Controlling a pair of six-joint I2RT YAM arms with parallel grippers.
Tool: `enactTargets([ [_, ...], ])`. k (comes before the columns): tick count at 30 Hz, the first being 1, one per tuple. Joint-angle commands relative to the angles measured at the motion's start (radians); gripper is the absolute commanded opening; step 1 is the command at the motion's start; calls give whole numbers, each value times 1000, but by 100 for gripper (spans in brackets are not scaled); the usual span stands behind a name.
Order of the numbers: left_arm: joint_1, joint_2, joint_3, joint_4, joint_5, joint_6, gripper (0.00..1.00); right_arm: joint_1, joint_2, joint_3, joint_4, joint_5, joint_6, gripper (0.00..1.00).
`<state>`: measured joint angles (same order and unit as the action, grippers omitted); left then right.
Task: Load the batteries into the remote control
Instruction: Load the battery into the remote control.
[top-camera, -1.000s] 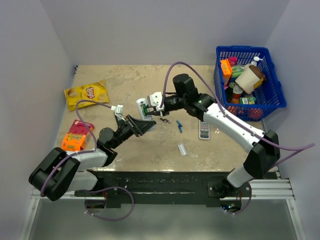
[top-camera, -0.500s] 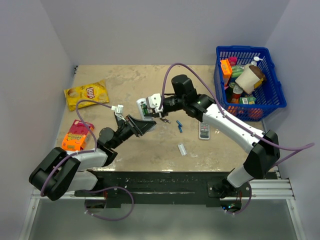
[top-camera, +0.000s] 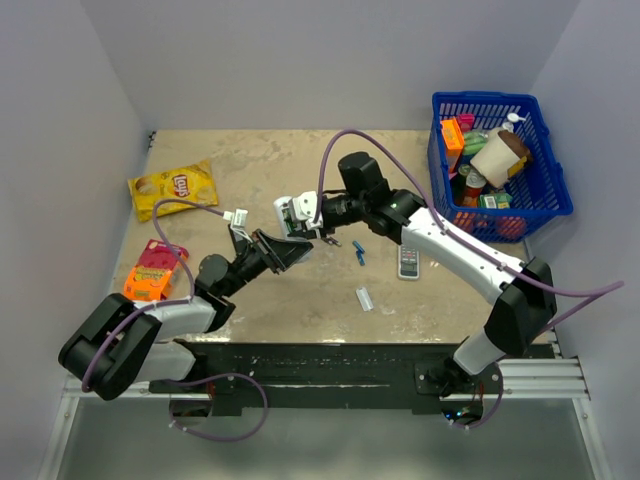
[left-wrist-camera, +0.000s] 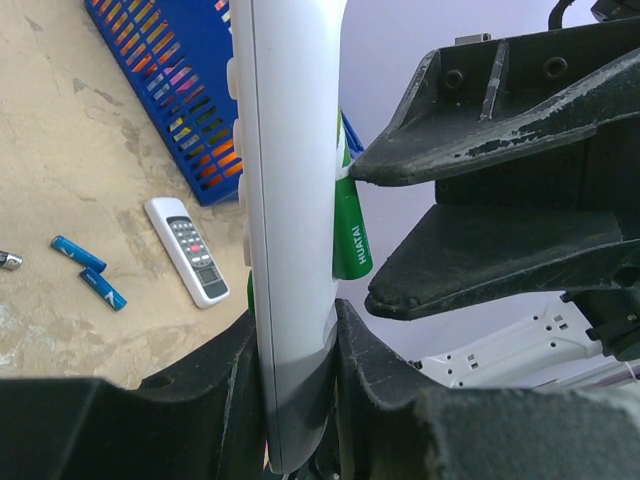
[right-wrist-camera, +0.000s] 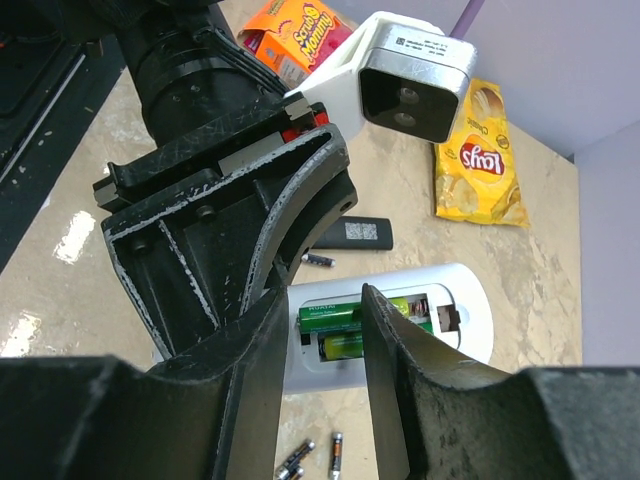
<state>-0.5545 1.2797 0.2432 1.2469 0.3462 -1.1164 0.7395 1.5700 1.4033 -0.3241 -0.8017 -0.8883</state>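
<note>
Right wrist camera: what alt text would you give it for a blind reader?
Two green batteries sit in the open back of a white remote control, framed by the parted fingers of the right gripper. The left gripper holds the remote; a yellow chip bag lies beyond.

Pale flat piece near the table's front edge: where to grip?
Across its narrow width at mid-length, straight down from above. The pale piece lies flat on the table, clear of the blue cells, so probably only its long edges offer the jaws a hold; turn the wrist to match its slight slant.
</note>
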Motion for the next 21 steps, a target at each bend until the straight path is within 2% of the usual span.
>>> enactTargets([
  [1, 5, 1, 45, 82, 10, 9, 0, 6, 7, 25, -7, 13, -29, 39],
  [12, 5, 6, 48, 106, 23, 13, 0, 8, 13, 5, -15, 55, -60, 38],
  [21, 5, 13, 44, 178, 60, 17, 0, 8, 36, 9, 8, 27, -63, 36],
])
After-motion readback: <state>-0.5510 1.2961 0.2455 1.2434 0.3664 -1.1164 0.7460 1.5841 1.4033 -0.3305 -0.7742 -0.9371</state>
